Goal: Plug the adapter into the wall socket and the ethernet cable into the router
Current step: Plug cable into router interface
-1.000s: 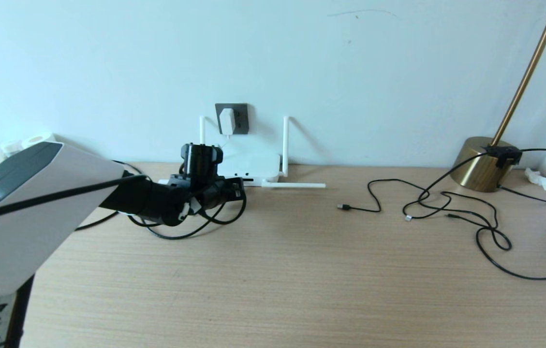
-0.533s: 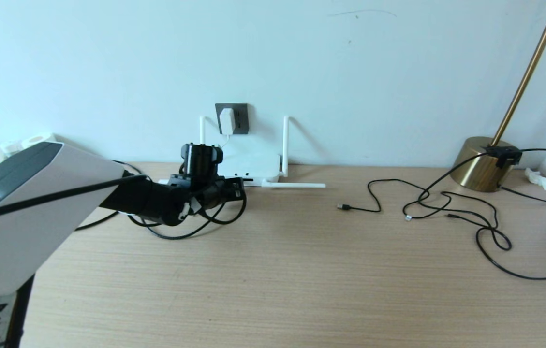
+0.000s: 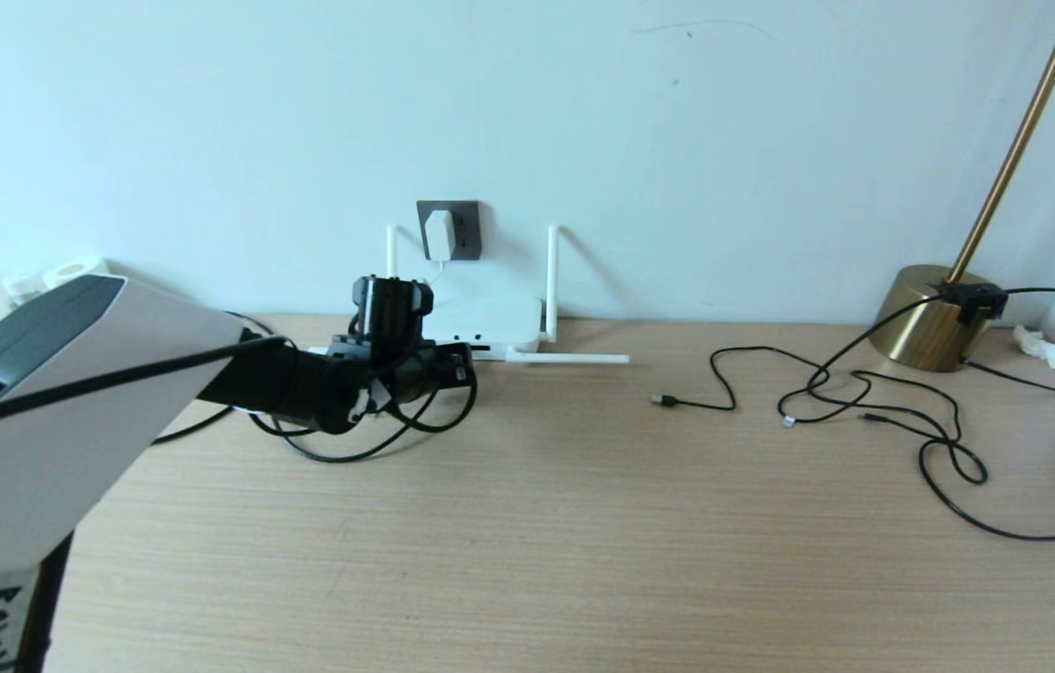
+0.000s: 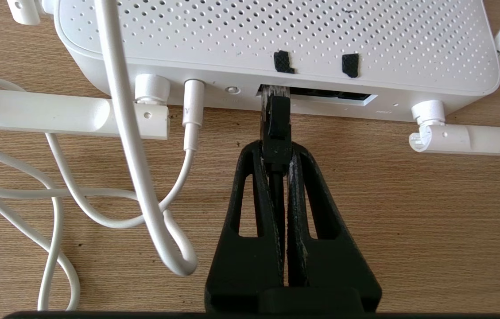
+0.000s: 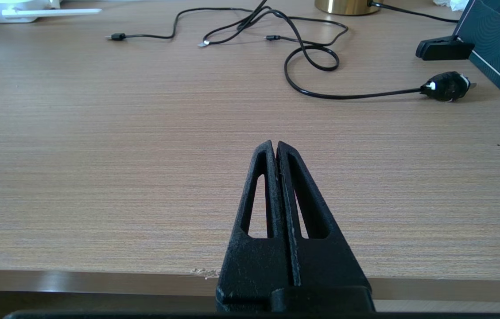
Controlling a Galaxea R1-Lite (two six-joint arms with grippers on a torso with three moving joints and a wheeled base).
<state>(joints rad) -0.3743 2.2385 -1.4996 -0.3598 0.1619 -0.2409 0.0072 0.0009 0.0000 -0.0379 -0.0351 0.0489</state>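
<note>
Nothing has visibly moved over the last second: the ethernet cable [image 4: 276,117] sits as it did, its clear tip at the mouth of the router [image 4: 276,40] port, and you cannot tell whether it has clicked fully home. You should judge this the final seating push, since the adapter [image 3: 438,234] already sits in the wall socket [image 3: 463,229] just above the router. Your left gripper [image 4: 277,153] is pinching the black plug right in front of the router, fingers pressed on its sides. Your right gripper [image 5: 275,146] hangs closed and empty over the desk [image 5: 143,133], well away from the router
</note>
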